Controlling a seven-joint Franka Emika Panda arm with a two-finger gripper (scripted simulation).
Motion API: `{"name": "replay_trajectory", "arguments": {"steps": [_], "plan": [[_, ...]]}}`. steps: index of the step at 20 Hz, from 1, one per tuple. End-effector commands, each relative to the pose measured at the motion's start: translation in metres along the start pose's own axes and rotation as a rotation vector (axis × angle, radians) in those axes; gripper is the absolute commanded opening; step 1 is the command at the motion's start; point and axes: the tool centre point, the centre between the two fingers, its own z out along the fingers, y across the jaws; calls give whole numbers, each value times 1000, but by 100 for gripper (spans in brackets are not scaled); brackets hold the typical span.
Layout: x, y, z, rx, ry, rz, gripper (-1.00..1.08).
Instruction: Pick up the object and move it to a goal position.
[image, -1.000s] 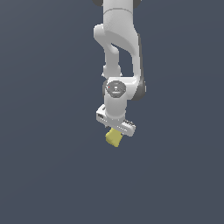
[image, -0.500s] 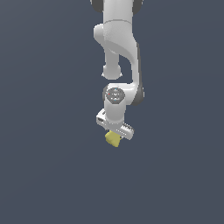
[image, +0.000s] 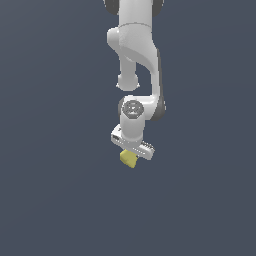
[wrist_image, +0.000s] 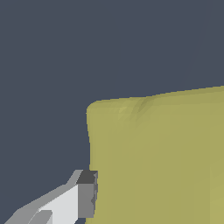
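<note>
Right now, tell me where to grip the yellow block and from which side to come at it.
Grip the yellow block across its narrow width, on its flat side faces, coming from above. It is narrower than the white gripper, which already sits on top of it. In the wrist view one of the fingers lies against a straight side of the block, which suggests that face gives good contact.

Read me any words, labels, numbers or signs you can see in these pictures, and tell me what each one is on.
None: no text, number or sign can be read in either view.
The yellow object is plain matte, with no label.
The white gripper and the arm above it carry no readable brand or marking.
The grey background is bare.
</note>
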Motion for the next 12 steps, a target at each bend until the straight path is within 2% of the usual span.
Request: {"name": "replay_trajectory", "arguments": {"steps": [1, 12], "plan": [[0, 0, 0, 0, 0, 0, -100], [-13, -6, -28, 0, -1, 0, -100]]}}
